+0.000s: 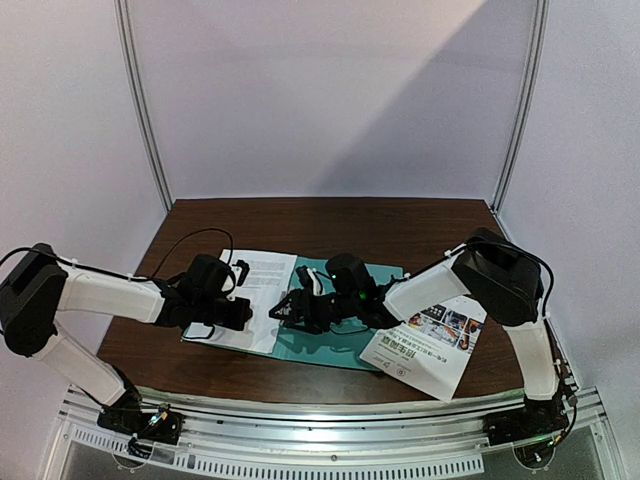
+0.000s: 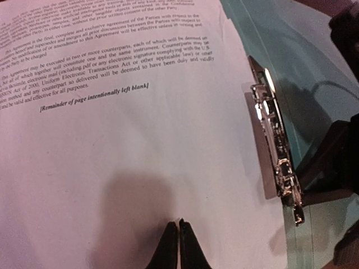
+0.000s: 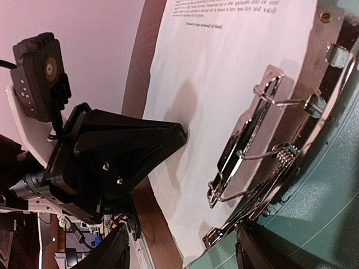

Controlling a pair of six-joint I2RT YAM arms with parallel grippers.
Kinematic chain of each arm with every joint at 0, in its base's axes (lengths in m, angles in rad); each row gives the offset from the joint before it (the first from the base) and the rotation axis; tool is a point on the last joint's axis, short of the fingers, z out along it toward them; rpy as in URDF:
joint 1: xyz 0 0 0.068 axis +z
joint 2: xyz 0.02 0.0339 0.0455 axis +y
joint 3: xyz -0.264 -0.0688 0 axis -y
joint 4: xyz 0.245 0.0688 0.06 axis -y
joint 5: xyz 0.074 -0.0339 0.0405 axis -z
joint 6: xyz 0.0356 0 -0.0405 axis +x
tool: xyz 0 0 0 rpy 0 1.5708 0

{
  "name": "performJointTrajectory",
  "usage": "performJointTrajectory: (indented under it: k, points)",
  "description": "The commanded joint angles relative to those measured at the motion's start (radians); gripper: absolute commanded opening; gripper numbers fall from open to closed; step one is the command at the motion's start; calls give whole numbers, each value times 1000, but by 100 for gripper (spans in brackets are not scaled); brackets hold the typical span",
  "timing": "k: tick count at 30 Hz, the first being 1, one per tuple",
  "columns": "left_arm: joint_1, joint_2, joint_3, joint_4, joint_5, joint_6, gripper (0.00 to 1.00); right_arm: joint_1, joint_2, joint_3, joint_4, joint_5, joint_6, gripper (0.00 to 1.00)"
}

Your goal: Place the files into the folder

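On the dark table (image 1: pixel 330 215), the teal folder (image 1: pixel 335 345) lay flat at the centre. The printed sheet (image 2: pixel 129 168) covered its nine o'clock side, and the colour sheet (image 1: pixel 430 350) rested at its four o'clock edge.

The folder looked thin and unanchored, so any sideways push could have slid it and spoiled the alignment. The printed sheet ran the greater risk. The left gripper (image 2: pixel 178 244) stood tip-down on it with its fingers pressed together, and a shove toward three o'clock might have buckled the paper or jammed its edge against the clip (image 2: pixel 275 145) rather than under it. The colour sheet lay beneath the right forearm, where a sweep could have dragged it.

The right gripper (image 3: pixel 185 255) had its fingers spread either side of the clip's near end. If the wire lever slipped, the clip might have snapped down early.

Pale lilac walls (image 1: pixel 330 90) enclosed the table, with two metal poles (image 1: pixel 140 100) at ten and two o'clock and an aluminium rail (image 1: pixel 330 440) at six.
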Motion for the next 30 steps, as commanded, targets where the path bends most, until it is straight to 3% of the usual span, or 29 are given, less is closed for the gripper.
performJointTrajectory:
  k: [1,17,30]
  points:
    - [-18,22,-22,21,-11,12,4,-9,25,14,27,-15,10,64]
    - [-21,38,-17,22,-16,11,3,-8,-2,16,96,-27,25,63]
    - [-22,50,-11,16,-16,12,3,-35,-46,17,40,14,-37,63]
